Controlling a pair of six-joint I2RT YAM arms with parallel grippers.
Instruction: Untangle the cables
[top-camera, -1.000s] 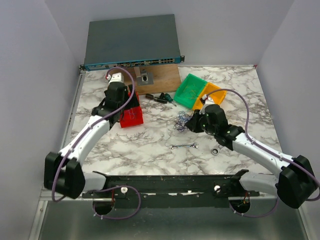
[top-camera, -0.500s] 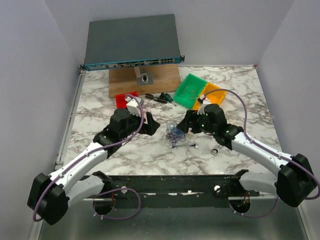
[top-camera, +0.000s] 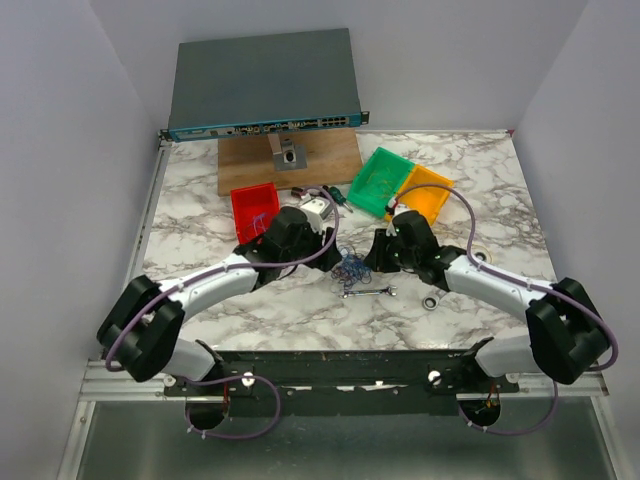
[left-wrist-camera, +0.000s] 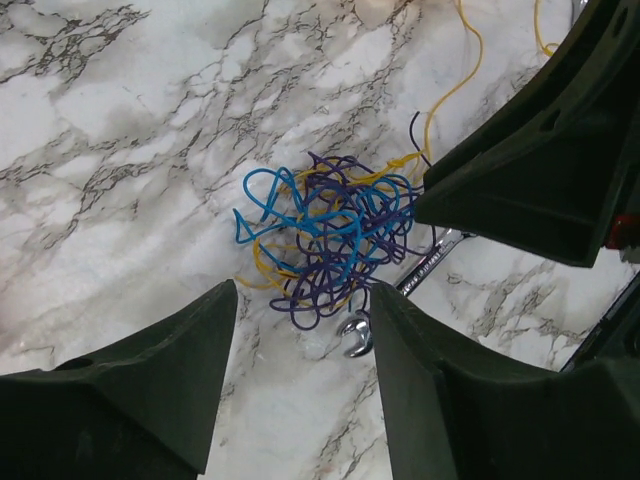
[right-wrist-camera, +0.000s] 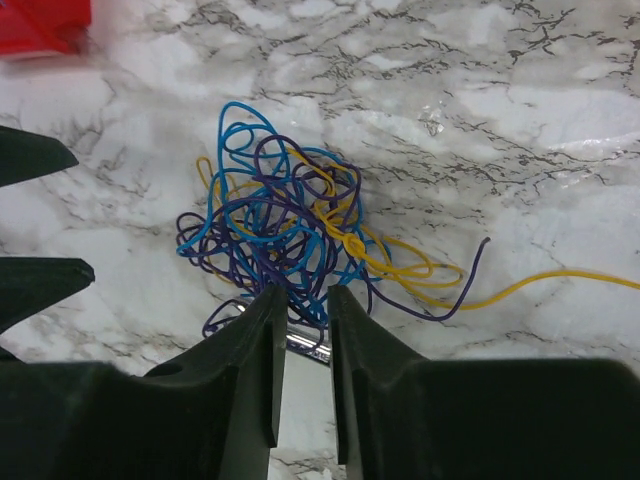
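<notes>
The cables (top-camera: 349, 266) are a small knot of thin blue, purple and yellow wires on the marble table, lying over a silver wrench (top-camera: 370, 292). My left gripper (top-camera: 334, 254) is just left of the knot. In the left wrist view the left gripper (left-wrist-camera: 303, 290) is about half open, and the knot (left-wrist-camera: 322, 235) lies just beyond its fingertips. My right gripper (top-camera: 369, 256) is just right of the knot. In the right wrist view the right gripper (right-wrist-camera: 304, 292) has its jaws a narrow gap apart, with its tips at the knot's (right-wrist-camera: 275, 225) near edge. A yellow strand (right-wrist-camera: 560, 278) trails off to the right.
A red bin (top-camera: 255, 208) stands left of the arms. A green bin (top-camera: 381, 180) and an orange bin (top-camera: 428, 190) stand at the back right. A wooden board (top-camera: 290, 160) and a network switch (top-camera: 265, 85) are at the back. A second small wrench (top-camera: 432, 300) lies near the right arm.
My left arm swung from over the red bin to the left side of the knot. The knot shifted left and nearer.
</notes>
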